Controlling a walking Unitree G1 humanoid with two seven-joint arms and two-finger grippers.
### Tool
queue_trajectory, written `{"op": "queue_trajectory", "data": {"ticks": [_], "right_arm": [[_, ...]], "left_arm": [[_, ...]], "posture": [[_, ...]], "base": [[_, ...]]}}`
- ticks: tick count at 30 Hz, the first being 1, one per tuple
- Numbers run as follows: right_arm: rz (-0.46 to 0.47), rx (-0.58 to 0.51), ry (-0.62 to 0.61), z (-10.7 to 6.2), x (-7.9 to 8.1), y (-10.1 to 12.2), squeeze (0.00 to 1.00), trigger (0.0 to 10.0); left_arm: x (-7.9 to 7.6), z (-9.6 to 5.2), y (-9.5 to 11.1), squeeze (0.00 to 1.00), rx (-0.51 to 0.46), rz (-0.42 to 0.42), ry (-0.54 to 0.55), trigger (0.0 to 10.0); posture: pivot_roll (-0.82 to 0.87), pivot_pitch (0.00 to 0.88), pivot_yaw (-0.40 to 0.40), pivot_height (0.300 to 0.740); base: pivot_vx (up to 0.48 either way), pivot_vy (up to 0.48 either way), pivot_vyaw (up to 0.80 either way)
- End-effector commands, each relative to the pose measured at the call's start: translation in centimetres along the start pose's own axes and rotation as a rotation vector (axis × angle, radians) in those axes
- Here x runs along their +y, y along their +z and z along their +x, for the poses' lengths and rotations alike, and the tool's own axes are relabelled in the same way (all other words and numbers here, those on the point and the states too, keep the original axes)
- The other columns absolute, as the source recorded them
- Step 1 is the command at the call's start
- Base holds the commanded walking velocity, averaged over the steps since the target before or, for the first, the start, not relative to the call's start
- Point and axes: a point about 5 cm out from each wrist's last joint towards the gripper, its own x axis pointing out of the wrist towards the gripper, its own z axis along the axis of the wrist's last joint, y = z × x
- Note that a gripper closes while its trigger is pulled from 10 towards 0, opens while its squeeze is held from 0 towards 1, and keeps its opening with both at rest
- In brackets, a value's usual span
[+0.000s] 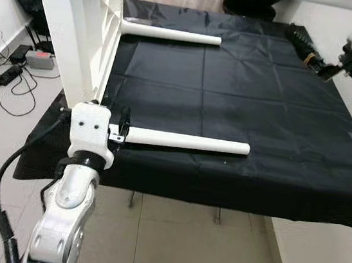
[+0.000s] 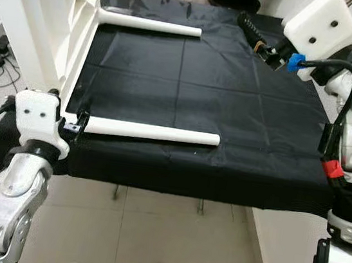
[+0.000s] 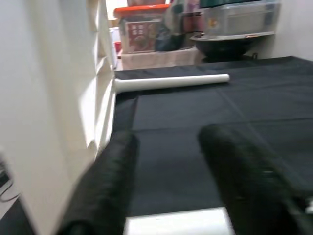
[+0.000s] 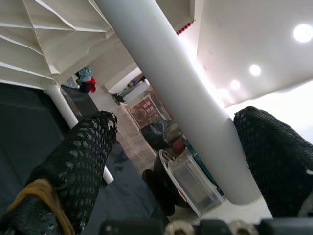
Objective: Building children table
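A white children's table lies on its side, its ribbed top [image 1: 79,28] standing upright at the left of a surface covered with black cloth [image 1: 245,95]. Two white legs stick out level over the cloth: a near leg [image 1: 187,142] and a far leg [image 1: 172,34]. My left gripper [image 1: 122,124] is open at the near leg's base, next to the top, with its black fingers [image 3: 112,176] above that leg. Raised at the right, my right gripper [image 2: 258,40] is open around an upper white leg [image 4: 171,88], with a gap on one side only.
Cables and a power strip [image 1: 16,65] lie on the tiled floor to the left. The cloth's front edge [image 1: 219,199] hangs over the floor. A white wall [image 1: 328,255] borders the right side. Storage boxes [image 3: 142,34] and a dark bowl [image 3: 230,44] stand beyond the far edge.
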Motion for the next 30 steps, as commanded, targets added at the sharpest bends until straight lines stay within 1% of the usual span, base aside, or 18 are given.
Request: {"op": "queue_trajectory", "data": {"ticks": [1,3,4,5,6,8,9,12,15,16,19,20,24,28,30], "right_arm": [[-0.017,-0.009,0.004,0.3,0.1,0.2,0.00,10.0],[-0.024,-0.011,-0.002,0.4,-0.2,0.2,0.00,10.0],[-0.024,-0.011,-0.002,0.4,-0.2,0.2,0.00,10.0],[-0.027,-0.012,-0.006,0.3,-0.4,0.3,0.00,10.0],[-0.027,-0.012,-0.006,0.3,-0.4,0.3,0.00,10.0],[-0.033,-0.013,-0.010,0.3,-0.6,0.4,0.00,10.0],[-0.033,-0.013,-0.010,0.3,-0.6,0.4,0.00,10.0],[-0.039,-0.013,-0.010,0.2,-0.8,0.4,0.00,10.0],[-0.040,-0.014,-0.009,0.3,-0.8,0.5,0.00,10.0],[-0.037,-0.022,-0.001,0.5,-0.6,0.5,0.00,10.0],[-0.035,-0.026,0.002,0.6,-0.5,0.6,0.00,10.0],[-0.032,-0.030,0.005,0.9,-0.2,0.6,0.00,10.0],[-0.032,-0.029,0.007,1.0,-0.1,0.6,0.00,10.0],[-0.026,-0.012,0.018,1.6,0.7,0.5,0.00,10.0],[-0.024,-0.009,0.021,1.7,0.9,0.4,0.00,10.0]], "left_arm": [[0.4,0.3,-0.4,0.00,0.005,-0.004,0.002,0.0],[1.1,1.2,-0.2,0.00,-0.009,0.009,0.032,0.0],[1.1,1.2,-0.2,0.00,-0.009,0.009,0.032,0.0],[1.5,1.4,-0.2,0.00,-0.011,0.017,0.056,0.0],[1.5,1.4,-0.2,0.00,-0.011,0.017,0.056,0.0],[2.3,1.5,-0.4,0.00,-0.004,0.033,0.102,0.0],[2.3,1.5,-0.4,0.00,-0.004,0.033,0.102,0.0],[3.2,1.2,-1.2,0.00,0.024,0.043,0.161,0.0],[3.5,1.1,-1.5,0.00,0.033,0.043,0.180,0.0],[4.0,1.0,-2.0,0.00,0.050,0.036,0.216,0.0],[4.2,1.0,-2.2,0.00,0.056,0.029,0.230,0.0],[4.4,1.1,-2.4,0.00,0.062,0.013,0.242,0.0],[4.5,1.2,-2.5,0.00,0.063,0.009,0.245,0.0],[5.2,1.7,-3.2,0.00,0.075,-0.014,0.269,0.0],[5.4,1.8,-3.3,0.00,0.077,-0.017,0.273,0.0]], "posture": [[-0.09,0.110,-0.063,0.740],[-0.10,0.108,-0.062,0.740],[-0.10,0.108,-0.062,0.740],[-0.10,0.108,-0.061,0.740],[-0.10,0.108,-0.061,0.740],[-0.10,0.109,-0.059,0.740],[-0.10,0.109,-0.059,0.740],[-0.11,0.108,-0.060,0.740],[-0.11,0.108,-0.060,0.740],[-0.11,0.103,-0.065,0.740],[-0.11,0.104,-0.064,0.740],[-0.11,0.102,-0.066,0.740],[-0.11,0.102,-0.067,0.740],[-0.12,0.104,-0.070,0.740],[-0.12,0.104,-0.070,0.740]], "base": [[0.000,0.000,0.00],[0.000,0.000,0.00],[0.000,0.000,0.00],[0.000,0.000,0.00],[0.000,0.000,0.00],[0.000,0.000,0.00],[0.000,0.000,0.00],[0.000,0.000,0.00],[0.000,0.000,0.00],[0.000,0.000,0.00],[0.000,0.000,0.00],[0.000,0.000,0.00],[0.000,0.000,0.00],[0.000,0.000,0.00],[0.000,0.000,0.00]]}}
